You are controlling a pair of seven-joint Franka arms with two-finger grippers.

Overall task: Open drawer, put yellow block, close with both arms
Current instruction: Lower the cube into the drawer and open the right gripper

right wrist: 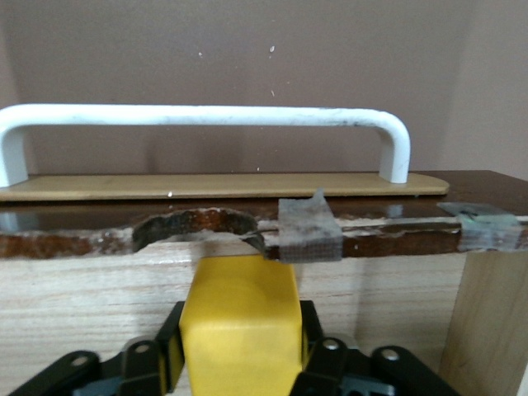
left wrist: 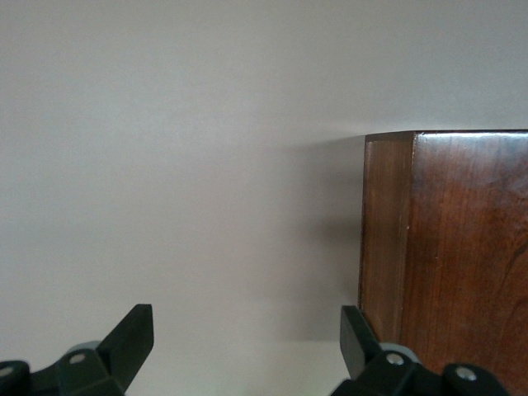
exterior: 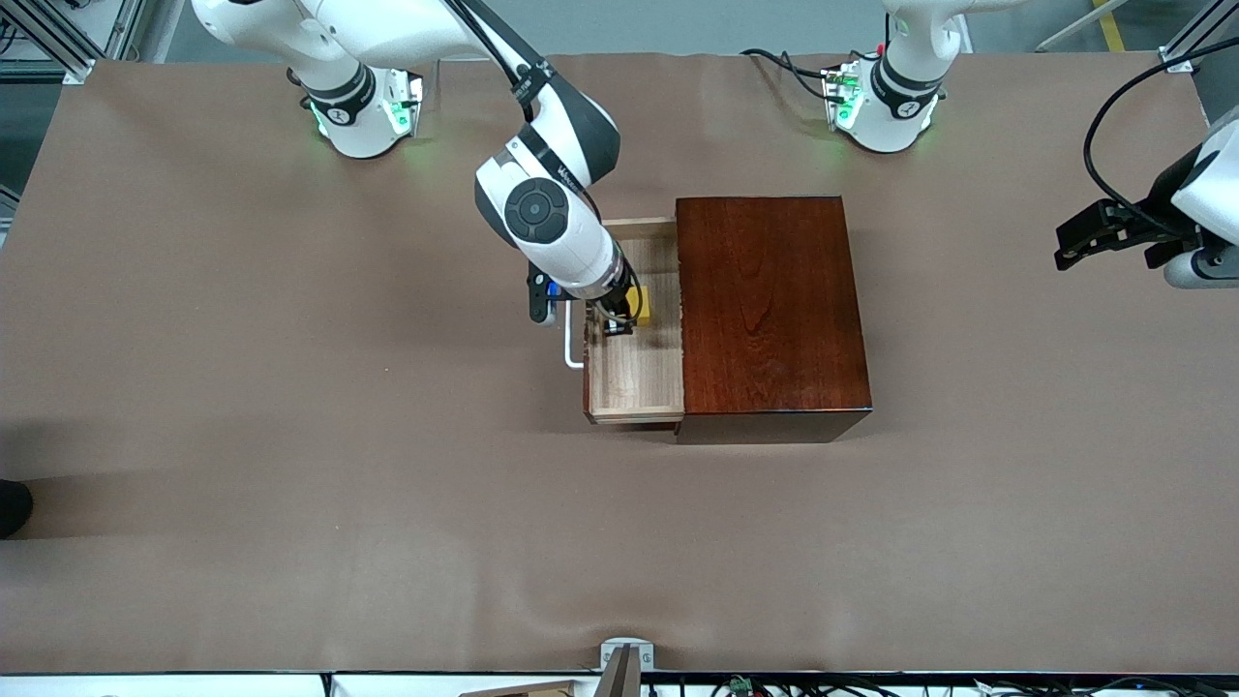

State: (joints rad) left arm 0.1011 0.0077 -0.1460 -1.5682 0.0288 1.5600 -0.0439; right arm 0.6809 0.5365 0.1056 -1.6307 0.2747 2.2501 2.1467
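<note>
Right gripper (exterior: 620, 320) around yellow block (exterior: 640, 304)

A brown worktop (exterior: 290, 436) with a black cable (exterior: 1103, 145) near one end and cables (exterior: 794, 63) along its top edge

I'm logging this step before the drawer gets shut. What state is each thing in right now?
drawer: pulled out of the box, open
box: upright on the table, top bare
yellow block: inside the drawer, between the right gripper's jaws
right gripper: down in the drawer, jaws around the yellow block
left gripper: waiting above the table at the left arm's end, jaws open, holding nothing
</note>
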